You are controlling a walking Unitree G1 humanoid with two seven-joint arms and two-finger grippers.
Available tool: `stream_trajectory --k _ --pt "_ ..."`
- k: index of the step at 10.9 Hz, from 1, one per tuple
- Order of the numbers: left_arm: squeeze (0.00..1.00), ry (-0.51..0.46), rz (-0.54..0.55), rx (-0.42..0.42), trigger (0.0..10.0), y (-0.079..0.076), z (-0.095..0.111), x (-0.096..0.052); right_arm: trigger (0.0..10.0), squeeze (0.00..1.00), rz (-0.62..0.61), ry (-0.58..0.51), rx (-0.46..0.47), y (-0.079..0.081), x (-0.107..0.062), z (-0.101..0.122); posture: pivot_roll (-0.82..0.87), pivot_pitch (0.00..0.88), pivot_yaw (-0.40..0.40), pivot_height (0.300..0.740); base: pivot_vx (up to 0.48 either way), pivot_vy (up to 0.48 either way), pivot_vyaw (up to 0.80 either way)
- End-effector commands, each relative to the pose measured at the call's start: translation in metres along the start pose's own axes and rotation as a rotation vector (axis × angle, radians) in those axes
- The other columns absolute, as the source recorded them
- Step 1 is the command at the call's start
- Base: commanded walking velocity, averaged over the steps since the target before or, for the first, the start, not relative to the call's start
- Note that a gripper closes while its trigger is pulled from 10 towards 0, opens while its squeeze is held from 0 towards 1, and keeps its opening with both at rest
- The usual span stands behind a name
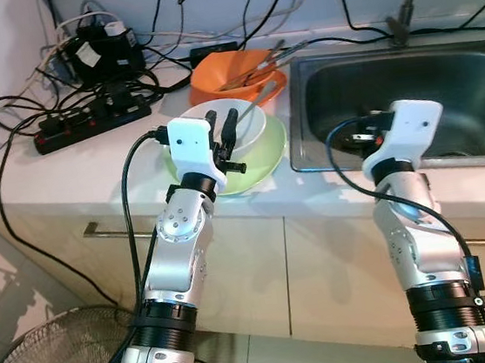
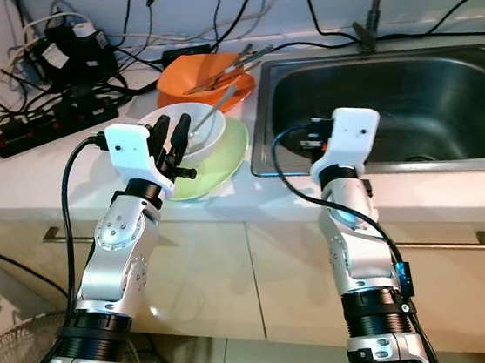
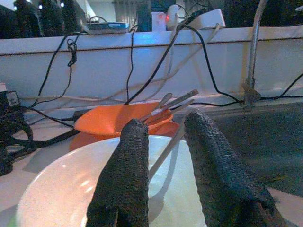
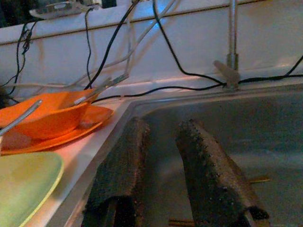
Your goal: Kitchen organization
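Left gripper (image 1: pixel 227 135) parted, empty, over near rim of white bowl (image 1: pixel 249 121); right gripper (image 4: pixel 163 156) parted, empty, over sink (image 1: pixel 442 89).

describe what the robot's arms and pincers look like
Both arms are silver metal segments with round joints and black ribbed collars near the base. Each wrist carries a white boxy housing with a black cable looping out of it. The left pincer and right pincer each have two long black fingers with a rough, woven-looking surface. A small red mark shows by the right housing.
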State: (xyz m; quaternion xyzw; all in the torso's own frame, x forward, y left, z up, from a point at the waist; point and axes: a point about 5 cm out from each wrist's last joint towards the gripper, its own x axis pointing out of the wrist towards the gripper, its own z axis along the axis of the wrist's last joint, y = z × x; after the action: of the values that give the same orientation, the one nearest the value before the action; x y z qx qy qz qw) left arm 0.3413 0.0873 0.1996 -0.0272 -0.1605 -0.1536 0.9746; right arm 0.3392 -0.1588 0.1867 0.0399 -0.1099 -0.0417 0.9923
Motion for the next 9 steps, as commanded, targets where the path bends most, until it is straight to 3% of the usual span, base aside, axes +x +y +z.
stream_trajectory --k 1,7,9 --pt "0.00 -0.010 0.018 0.008 10.0 0.0041 0.0012 -0.0011 10.0 0.00 0.022 -0.006 0.003 0.0056 0.0027 0.0017 0.07 0.006 0.086 0.740 0.000 -0.270 0.00" --pt "0.00 -0.017 0.061 0.005 10.0 0.0113 0.0004 -0.0016 10.0 0.00 0.039 -0.005 -0.009 0.0067 0.0029 0.0020 0.06 0.004 0.085 0.740 0.000 -0.325 0.00" --pt "0.00 -0.011 0.070 -0.008 10.0 0.0126 -0.0008 -0.0019 10.0 0.00 0.046 0.002 -0.010 0.0069 0.0025 0.0012 0.06 0.003 0.080 0.740 0.000 -0.126 0.00"
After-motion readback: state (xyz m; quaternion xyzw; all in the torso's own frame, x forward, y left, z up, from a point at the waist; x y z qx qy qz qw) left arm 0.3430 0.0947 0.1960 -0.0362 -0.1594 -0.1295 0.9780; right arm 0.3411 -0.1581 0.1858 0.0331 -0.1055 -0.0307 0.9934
